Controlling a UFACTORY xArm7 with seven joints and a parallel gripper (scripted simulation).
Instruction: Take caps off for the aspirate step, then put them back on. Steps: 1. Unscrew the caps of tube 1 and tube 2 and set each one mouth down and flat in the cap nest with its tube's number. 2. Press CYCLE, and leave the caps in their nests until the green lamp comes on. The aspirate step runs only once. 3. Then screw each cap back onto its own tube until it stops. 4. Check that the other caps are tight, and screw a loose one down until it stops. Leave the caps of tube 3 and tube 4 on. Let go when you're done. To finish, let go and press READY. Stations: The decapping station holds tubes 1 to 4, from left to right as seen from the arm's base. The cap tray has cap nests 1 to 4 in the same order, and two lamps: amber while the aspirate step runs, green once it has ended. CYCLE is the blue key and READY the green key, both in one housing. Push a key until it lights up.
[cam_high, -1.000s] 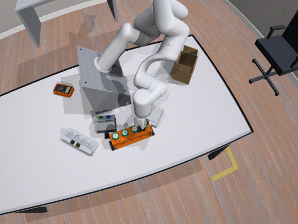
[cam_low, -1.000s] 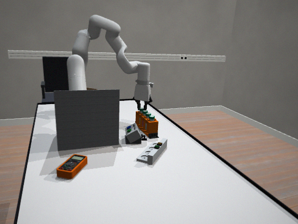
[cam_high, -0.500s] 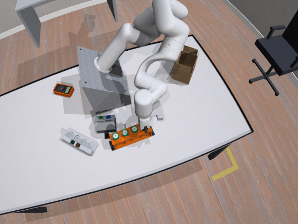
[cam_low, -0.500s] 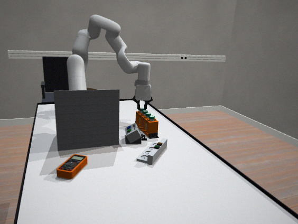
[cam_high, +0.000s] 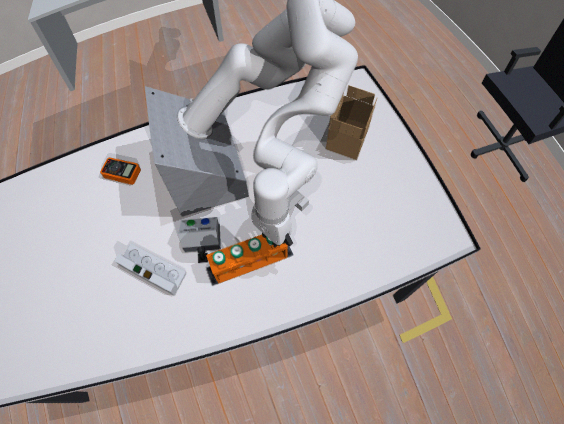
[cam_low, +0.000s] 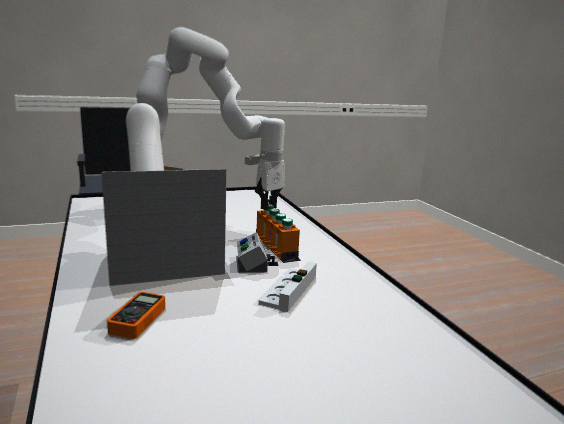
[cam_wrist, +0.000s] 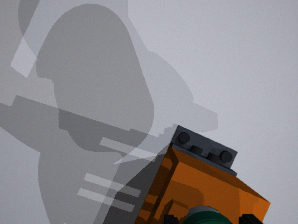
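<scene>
The orange decapping station (cam_high: 248, 259) stands on the white table with four green-capped tubes in a row. My gripper (cam_high: 273, 241) is straight above the end tube nearest the arm, tube 1, and is shut on its cap, which is mostly hidden under the fingers. The other three caps (cam_high: 236, 251) sit on their tubes. In the exterior view the gripper (cam_low: 267, 204) stands at the far end of the station (cam_low: 278, 234). The wrist view shows the station's orange end (cam_wrist: 210, 187) and a green cap edge (cam_wrist: 206, 216). The cap tray (cam_high: 150, 267) has empty nests and unlit lamps.
The grey key housing (cam_high: 199, 233) with the blue key (cam_high: 205, 221) and green key (cam_high: 190, 224) stands between tray and station. A tall grey block (cam_high: 195, 152), an orange multimeter (cam_high: 120, 170) and a cardboard box (cam_high: 351, 121) are also on the table.
</scene>
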